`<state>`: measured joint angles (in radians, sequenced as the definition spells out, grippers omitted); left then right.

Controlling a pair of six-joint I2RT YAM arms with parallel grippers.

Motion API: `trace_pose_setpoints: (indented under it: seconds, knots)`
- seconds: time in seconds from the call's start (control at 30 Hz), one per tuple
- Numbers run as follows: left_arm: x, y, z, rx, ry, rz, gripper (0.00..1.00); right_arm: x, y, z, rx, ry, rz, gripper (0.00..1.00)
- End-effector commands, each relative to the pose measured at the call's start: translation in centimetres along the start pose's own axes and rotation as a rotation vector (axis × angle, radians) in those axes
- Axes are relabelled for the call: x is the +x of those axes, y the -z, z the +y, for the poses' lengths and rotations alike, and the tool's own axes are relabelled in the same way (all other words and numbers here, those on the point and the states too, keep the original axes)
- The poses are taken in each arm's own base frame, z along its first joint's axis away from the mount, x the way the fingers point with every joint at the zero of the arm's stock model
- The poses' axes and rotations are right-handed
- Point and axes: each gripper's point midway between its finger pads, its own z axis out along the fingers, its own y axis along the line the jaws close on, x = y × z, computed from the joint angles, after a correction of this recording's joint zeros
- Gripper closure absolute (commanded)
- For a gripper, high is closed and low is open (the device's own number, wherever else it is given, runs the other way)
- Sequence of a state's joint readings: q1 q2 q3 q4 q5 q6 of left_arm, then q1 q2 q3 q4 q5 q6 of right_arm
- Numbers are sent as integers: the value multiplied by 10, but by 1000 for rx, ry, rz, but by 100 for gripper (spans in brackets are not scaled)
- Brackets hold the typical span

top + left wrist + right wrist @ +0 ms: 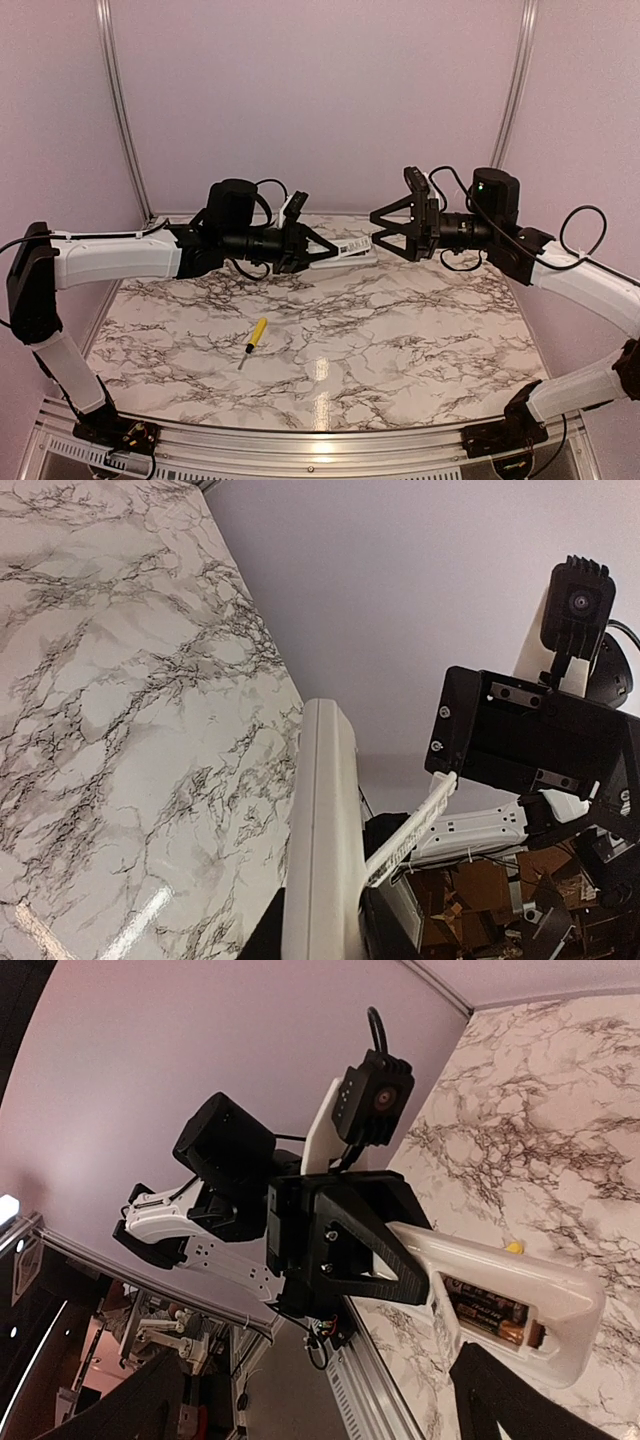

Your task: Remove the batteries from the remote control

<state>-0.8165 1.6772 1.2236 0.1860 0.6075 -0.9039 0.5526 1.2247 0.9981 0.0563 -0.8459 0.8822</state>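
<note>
Both dark cylindrical batteries (pixel 486 1313) sit unremoved in the flat white remote control (pixel 530 1275) the left gripper (pixel 334 251) pinches, right gripper (pixel 375 230) spread beside it.

White remote control (pixel 500 1265); dark batteries (pixel 487 1312) with coppery ends; counter (pixel 420 340) white marble veined grey-black; yellow-handled screwdriver (pixel 258 333); pale lilac wall (pixel 320 100).

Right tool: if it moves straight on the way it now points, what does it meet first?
Probably the free end of the remote, held in the air by the left tool just ahead of the right tool; height alignment is unclear.
</note>
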Motion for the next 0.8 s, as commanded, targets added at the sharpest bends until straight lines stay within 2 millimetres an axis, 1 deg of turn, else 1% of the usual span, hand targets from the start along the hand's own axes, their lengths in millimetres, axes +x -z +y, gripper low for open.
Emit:
trace_pose_setpoints:
  seconds: [0.0,0.37,0.63,0.77]
  knots:
    - [1,-6,-11,37,-49,-5,100,14,-8,22,-83,13,76,8]
    - [0,-5,-7,25,-41,-10,100,18,-15,12,-70,-4,92,8]
    - [-1,-2,-2,10,-39,-10,100,21,-15,8,-62,-12,94,8]
    - [-2,-2,1,-3,-37,-15,100,24,-15,2,-49,-21,94,8]
